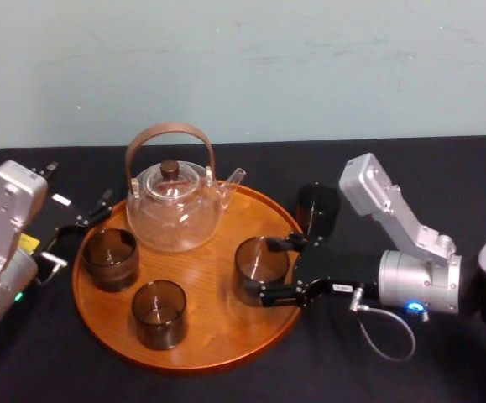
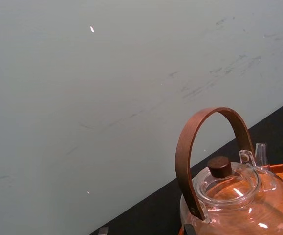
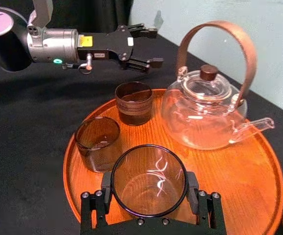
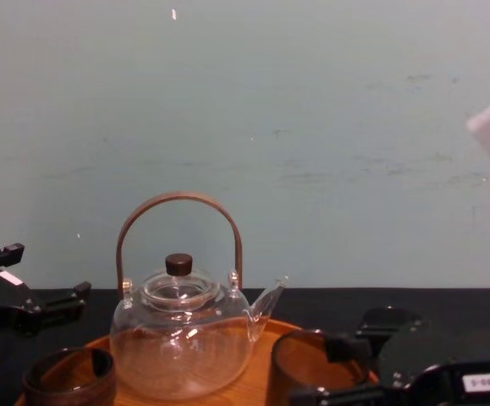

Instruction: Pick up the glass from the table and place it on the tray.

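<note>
The right gripper (image 1: 261, 267) is holding the glass (image 3: 149, 180) between its fingers, one on each side of the wall. The glass is standing upright over the right part of the tray (image 1: 217, 277), just inside the rim, near the teapot (image 1: 174, 206). The left gripper (image 3: 155, 48) is hanging beside the tray's left rim over the desk (image 1: 444, 369), its fingers spread wide around nothing.

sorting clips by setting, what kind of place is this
Likely a robot lab bench: black-draped table, bare pale wall, right gripper closed on a glass on the tray, left gripper open beside it.
</note>
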{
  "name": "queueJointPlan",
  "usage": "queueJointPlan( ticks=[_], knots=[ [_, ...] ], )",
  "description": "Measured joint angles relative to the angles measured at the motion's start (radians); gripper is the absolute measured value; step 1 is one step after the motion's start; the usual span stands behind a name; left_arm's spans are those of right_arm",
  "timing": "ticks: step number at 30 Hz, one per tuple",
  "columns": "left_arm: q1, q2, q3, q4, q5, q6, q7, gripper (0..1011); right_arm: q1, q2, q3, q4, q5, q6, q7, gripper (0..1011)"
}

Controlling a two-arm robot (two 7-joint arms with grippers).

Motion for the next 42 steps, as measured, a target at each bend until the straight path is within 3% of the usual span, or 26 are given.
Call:
queueJointPlan(
  ticks=[16,42],
  knots=[
    [0.0,0.0,0.0,0.0,0.0,0.0,0.0,1002,0.033,-0.047,-0.053,0.086,-0.011,-0.015,0.01,904],
    [0.0,0.0,0.0,0.0,0.0,0.0,0.0,1001,0.044,-0.08,-0.076,0.147,-0.013,-0.024,0.018,904]
  ],
)
